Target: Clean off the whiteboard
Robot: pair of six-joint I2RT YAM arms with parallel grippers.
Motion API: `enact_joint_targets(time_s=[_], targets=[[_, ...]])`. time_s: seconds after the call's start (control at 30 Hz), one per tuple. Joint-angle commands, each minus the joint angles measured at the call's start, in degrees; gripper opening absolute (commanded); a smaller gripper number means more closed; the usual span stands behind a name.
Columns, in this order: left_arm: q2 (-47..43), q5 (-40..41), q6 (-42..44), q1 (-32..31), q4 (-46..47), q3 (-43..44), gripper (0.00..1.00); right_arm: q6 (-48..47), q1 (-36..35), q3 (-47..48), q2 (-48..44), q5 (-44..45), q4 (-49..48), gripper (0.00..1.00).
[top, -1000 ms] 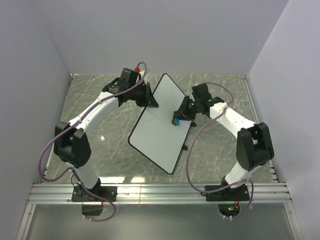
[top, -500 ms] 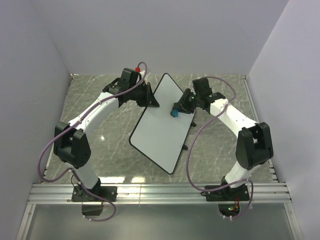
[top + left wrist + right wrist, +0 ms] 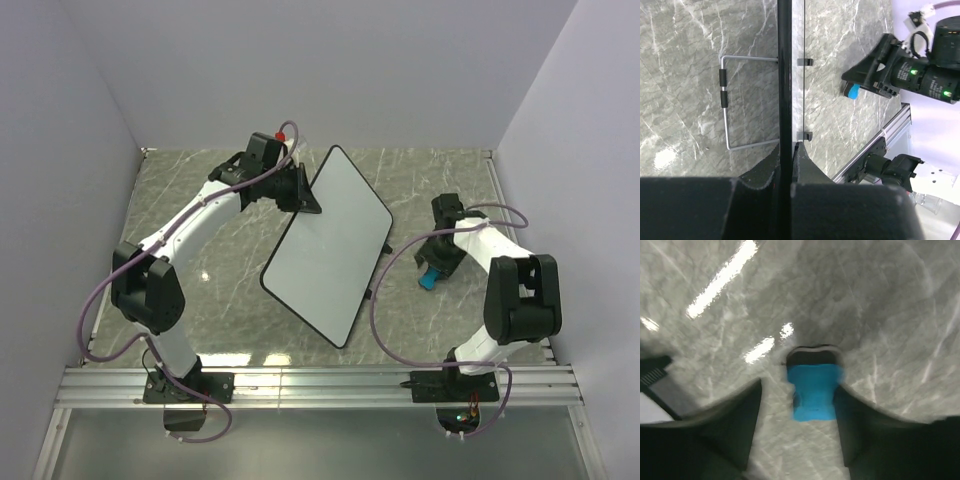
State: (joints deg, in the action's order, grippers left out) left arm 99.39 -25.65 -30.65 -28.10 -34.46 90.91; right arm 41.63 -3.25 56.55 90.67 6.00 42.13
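The whiteboard [image 3: 325, 245] is blank white with a thin black rim and stands tilted over the table. My left gripper [image 3: 303, 200] is shut on its upper left edge. In the left wrist view the rim [image 3: 784, 75] runs edge-on between the shut fingers of the left gripper [image 3: 788, 147]. My right gripper [image 3: 433, 268] is low over the table to the right of the board, open. The blue eraser [image 3: 431, 278] lies on the table between its fingers. In the right wrist view the eraser [image 3: 814, 392] touches the right finger, with a gap to the left one, inside the right gripper [image 3: 799, 390].
The board's wire stand [image 3: 727, 105] hangs behind the board, and small black feet [image 3: 805, 62] sit on its rim. An aluminium rail [image 3: 320, 385] runs along the near table edge. Grey walls [image 3: 60, 150] close in the left, back and right.
My right gripper has left the board's surface, swung right and down to the table, and opened; the eraser now lies on the marble. My left gripper still holds the board.
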Motion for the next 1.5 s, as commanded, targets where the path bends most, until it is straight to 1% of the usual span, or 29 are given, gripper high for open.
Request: enact_joint_targets(time_s=[0.0,0.03,0.07,0.13,0.17,0.23,0.27,0.37,0.53,0.57,0.67,0.93,1.07,1.2,1.47], targets=[[4.84,8.25,8.51,-3.1,-9.31,-1.53,0.08,-2.34,-0.36,-0.48,1.69,0.33,-0.56,0.7],[5.19,8.25,8.33,-3.02,-9.92,-0.49,0.1,-2.51,-0.36,-0.13,1.96,0.15,-0.56,0.8],[5.2,7.99,8.24,-3.1,-10.19,0.05,0.16,-3.04,-0.36,0.13,2.14,0.07,-0.56,0.89],[5.37,7.81,7.63,-3.1,-10.89,1.62,0.22,-3.39,-0.27,0.75,2.31,0.24,-0.3,0.96],[5.37,7.63,7.37,-3.1,-11.07,2.07,0.28,-3.83,-0.36,1.01,2.23,0.41,-0.21,0.96],[5.37,7.54,6.58,-3.1,-11.42,3.21,0.33,-4.01,-0.27,1.63,2.49,0.07,-0.21,0.97],[5.37,7.54,6.4,-3.1,-11.77,3.65,0.38,-4.27,-0.27,1.89,2.58,-0.11,-0.12,0.97],[5.11,7.37,5.7,-3.1,-12.74,5.06,0.43,-4.45,-0.27,2.24,3.28,-0.9,-0.29,0.97],[4.05,7.98,4.82,-3.1,-13.62,6.29,0.47,-4.89,-0.27,2.6,3.9,-1.43,-0.56,0.97],[3.88,8.16,4.73,-3.1,-13.79,6.47,0.49,-5.15,-0.36,2.6,3.98,-1.43,-0.56,0.98],[3.18,8.6,4.2,-3.1,-14.58,7.7,0.52,-5.59,-0.36,2.6,3.9,-1.34,-0.82,0.98],[1.42,10.18,3.15,-3.1,-14.58,8.93,0.57,-6.12,-0.36,2.86,4.34,-1.43,-0.82,0.99],[0.98,12.55,3.23,-3.1,-15.55,9.19,0.59,-6.65,-0.36,3.12,3.99,-1.34,-0.56,1.0],[0.28,17.37,3.58,-3.02,-16.61,9.11,0.63,-6.82,-0.36,3.21,4.07,-1.43,-0.64,1.0],[-0.78,19.93,3.41,-2.75,-16.96,9.55,0.65,-7.17,-0.36,1.55,3.02,-1.87,-1.08,1.0]])
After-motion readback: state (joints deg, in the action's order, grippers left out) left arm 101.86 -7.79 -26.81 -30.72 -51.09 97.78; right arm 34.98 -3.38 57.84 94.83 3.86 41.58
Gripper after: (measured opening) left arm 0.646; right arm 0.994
